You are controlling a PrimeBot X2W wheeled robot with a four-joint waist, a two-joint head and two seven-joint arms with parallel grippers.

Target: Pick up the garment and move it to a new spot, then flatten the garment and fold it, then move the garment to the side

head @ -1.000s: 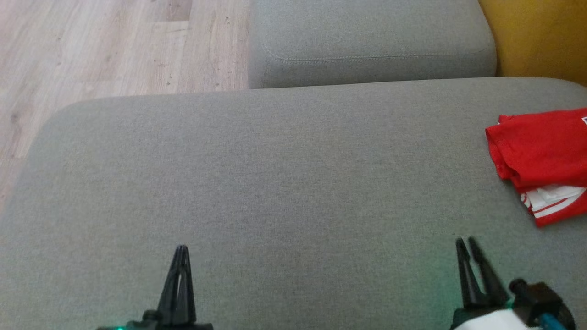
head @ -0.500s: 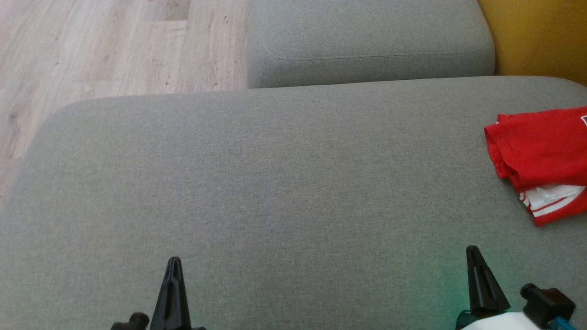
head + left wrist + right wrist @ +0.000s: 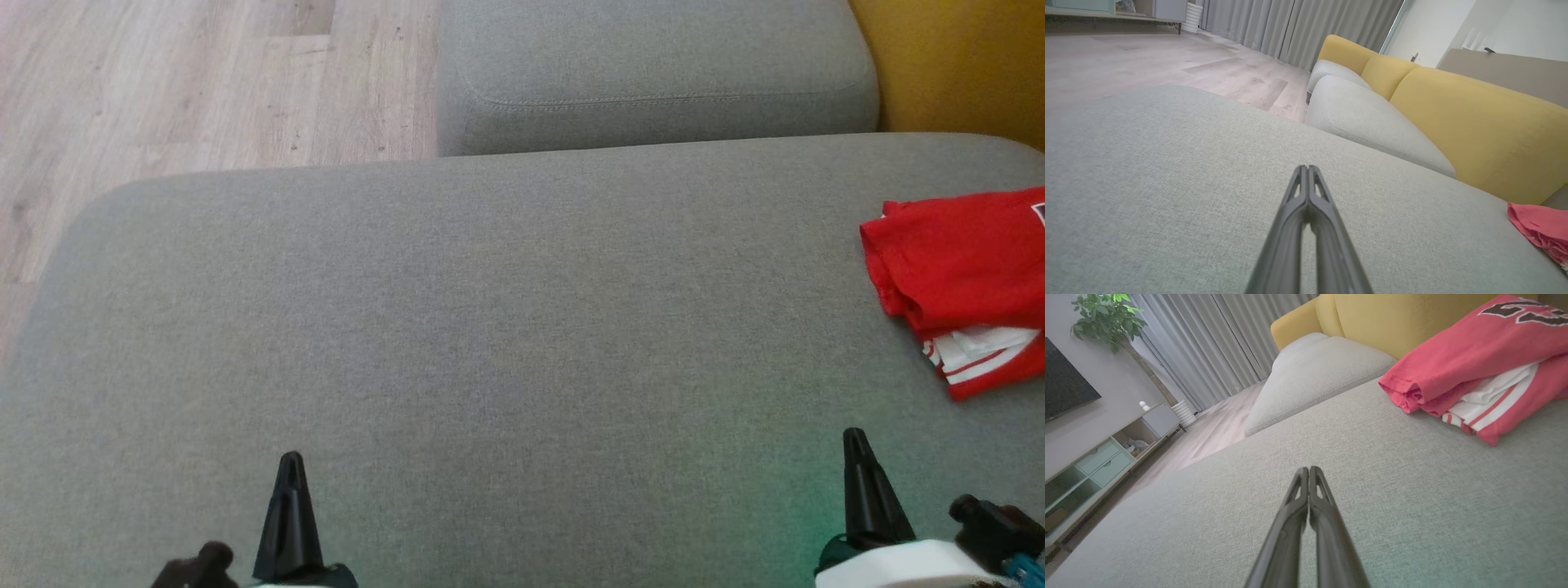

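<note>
Both sets of jaws: clenched tip to tip, nothing gripped.
Position of left gripper [image 3: 290, 462]: at the near edge of the large grey woven-fabric seat cushion [image 3: 490, 310], toward its left corner, fingers pointing to the far edge.
Position of right gripper [image 3: 854, 439]: at the same near edge, toward the right corner, well apart from the left gripper.
Task item: folded red fabric garment with white stripes [image 3: 955, 253], lying at the cushion's right edge, beyond the right gripper and apart from it.
Past the far edge: smaller grey fabric cushion [image 3: 653, 73], pale wood-plank floor [image 3: 163, 90], yellow upholstered backrest [image 3: 955, 65].
</note>
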